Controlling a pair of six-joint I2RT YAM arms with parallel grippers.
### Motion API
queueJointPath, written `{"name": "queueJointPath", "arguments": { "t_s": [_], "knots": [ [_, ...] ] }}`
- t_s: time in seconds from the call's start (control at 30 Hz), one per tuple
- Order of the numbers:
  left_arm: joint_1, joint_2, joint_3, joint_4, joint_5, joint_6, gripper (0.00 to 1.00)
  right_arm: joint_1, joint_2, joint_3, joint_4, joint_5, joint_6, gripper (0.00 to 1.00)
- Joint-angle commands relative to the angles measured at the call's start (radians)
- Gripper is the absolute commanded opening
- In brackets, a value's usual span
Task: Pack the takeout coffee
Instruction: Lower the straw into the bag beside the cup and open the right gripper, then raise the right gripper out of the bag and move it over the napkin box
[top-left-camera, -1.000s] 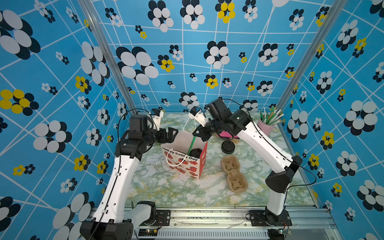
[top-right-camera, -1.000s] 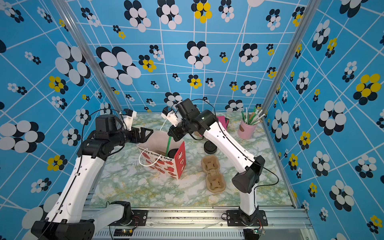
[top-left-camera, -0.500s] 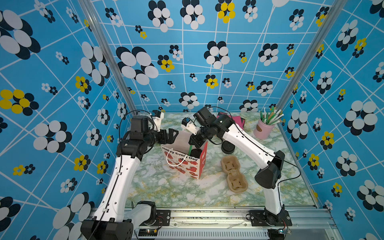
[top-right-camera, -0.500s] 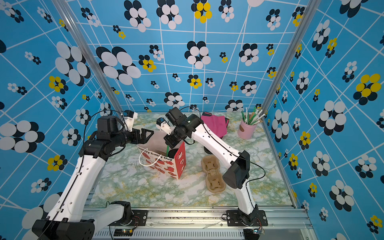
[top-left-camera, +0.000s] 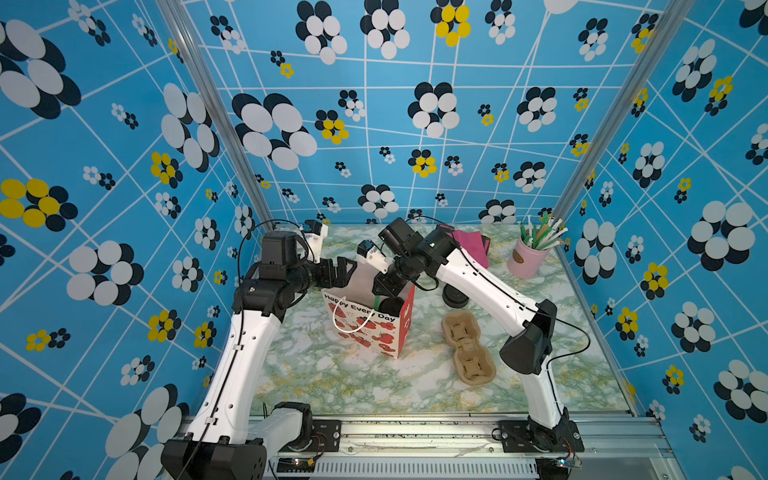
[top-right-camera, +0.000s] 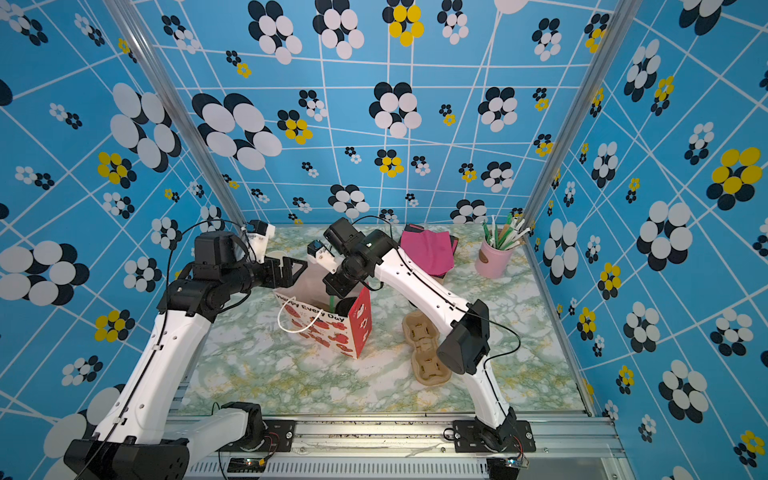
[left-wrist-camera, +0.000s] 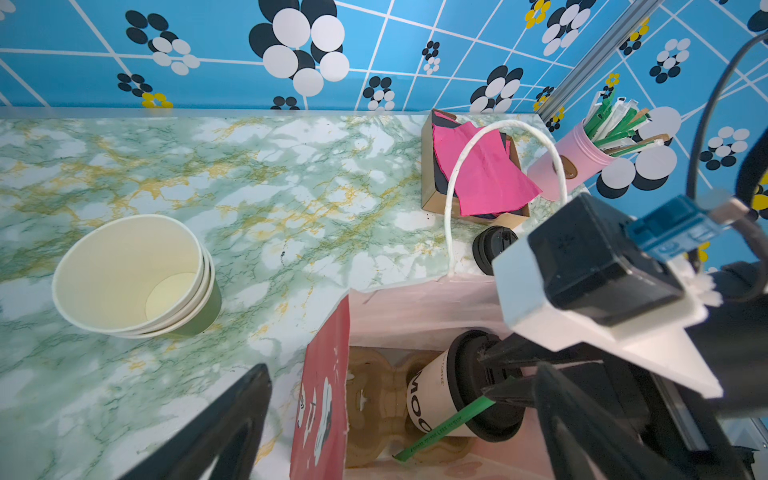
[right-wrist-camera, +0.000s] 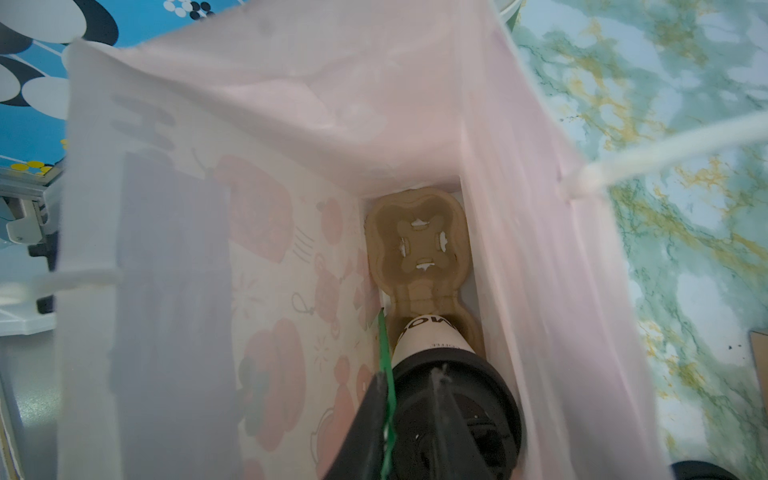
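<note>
Right wrist view looked straight down into the gift bag (right-wrist-camera: 540, 249). The takeout coffee (right-wrist-camera: 432, 338) sat at the bottom, in one well of a cardboard carrier (right-wrist-camera: 419, 245) whose other well was empty. The right gripper (right-wrist-camera: 409, 376) hung just over the cup's black lid with its jaws a narrow way apart. A green stick (right-wrist-camera: 384, 345) lay along one finger, not clamped as far as I could see, since the gap looked wider than the stick. In a top view the left gripper (top-left-camera: 338, 272) stood spread wide at the bag's rim, gripping nothing. To my eye the cup was as good as packed, and the step in hand was letting go. The next move would call for a straight lift out of the bag's mouth, clear of the lid, the stick and the thin paper walls.
</note>
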Motion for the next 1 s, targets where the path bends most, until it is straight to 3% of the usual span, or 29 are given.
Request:
{"name": "queueJointPath", "arguments": {
  "t_s": [0.0, 0.4, 0.63, 0.77, 0.97],
  "knots": [
    [0.007, -0.003, -0.008, 0.019, 0.012, 0.001, 0.99, 0.008, 0.010, 0.056, -0.048, -0.002, -0.011, 0.29],
    [0.007, 0.000, 0.000, 0.018, 0.015, 0.000, 0.99, 0.008, -0.073, 0.132, -0.052, 0.015, -0.031, 0.63],
    [0.007, -0.003, -0.001, 0.014, 0.012, 0.001, 0.99, 0.007, -0.131, 0.209, -0.100, 0.068, -0.072, 0.73],
    [0.007, -0.006, -0.002, 0.016, 0.013, -0.001, 0.99, -0.009, -0.216, 0.145, -0.068, 0.227, -0.111, 0.78],
    [0.007, -0.012, -0.004, 0.009, 0.008, 0.005, 0.99, -0.116, -0.365, -0.077, 0.038, 0.313, -0.099, 0.81]
  ]
}}
